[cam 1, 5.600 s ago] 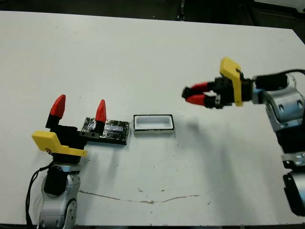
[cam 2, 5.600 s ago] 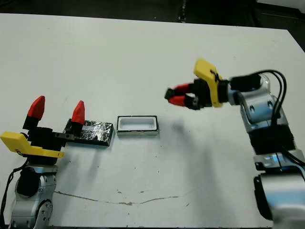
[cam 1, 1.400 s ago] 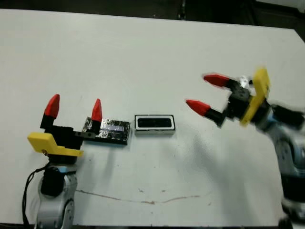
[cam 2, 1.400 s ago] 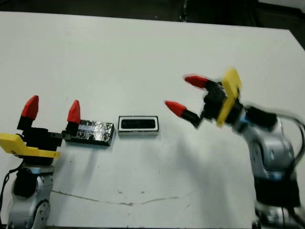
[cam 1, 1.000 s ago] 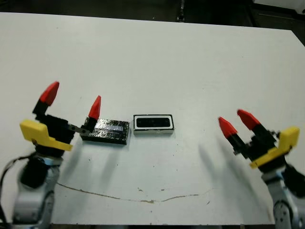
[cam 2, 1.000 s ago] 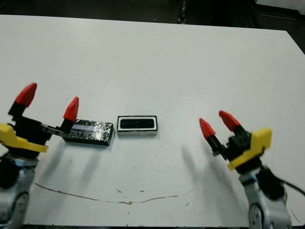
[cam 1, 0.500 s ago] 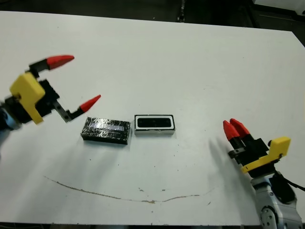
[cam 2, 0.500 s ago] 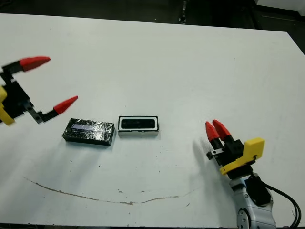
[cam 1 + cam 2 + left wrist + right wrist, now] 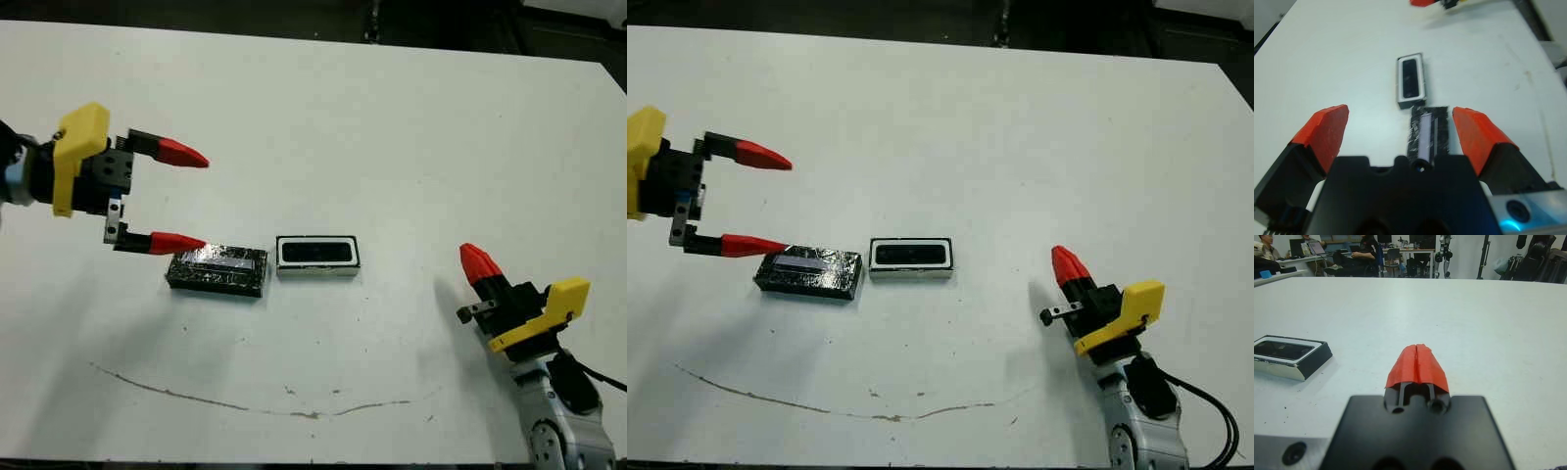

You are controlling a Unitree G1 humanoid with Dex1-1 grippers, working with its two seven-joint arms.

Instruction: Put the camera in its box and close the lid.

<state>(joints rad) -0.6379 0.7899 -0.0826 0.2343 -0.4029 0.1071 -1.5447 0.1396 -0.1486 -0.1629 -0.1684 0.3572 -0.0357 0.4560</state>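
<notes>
The white-walled box (image 9: pixel 316 272) sits mid-table with the black camera (image 9: pixel 316 254) lying flat inside it. Just left of it, end to end, rests the glossy black lid (image 9: pixel 217 270) with its pale strip up. My left gripper (image 9: pixel 194 200) hovers open over the lid's left end, its lower fingertip close to that end. In the left wrist view the lid (image 9: pixel 1427 133) shows between the spread fingers, with the box (image 9: pixel 1399 81) beyond it. My right gripper (image 9: pixel 477 262) is shut on nothing, low at the table's front right, well away from the box (image 9: pixel 1312 363).
A thin brown line (image 9: pixel 245 401) runs across the table near its front edge. The far table edge (image 9: pixel 313 37) meets a dark floor. Beyond the table, the right wrist view shows people at desks (image 9: pixel 1364 249) and stands.
My left gripper has turned and moved toward the lid's left end, still open. The right gripper has shut at the front right. The camera lies in the box, which held nothing 5.6 s ago.
</notes>
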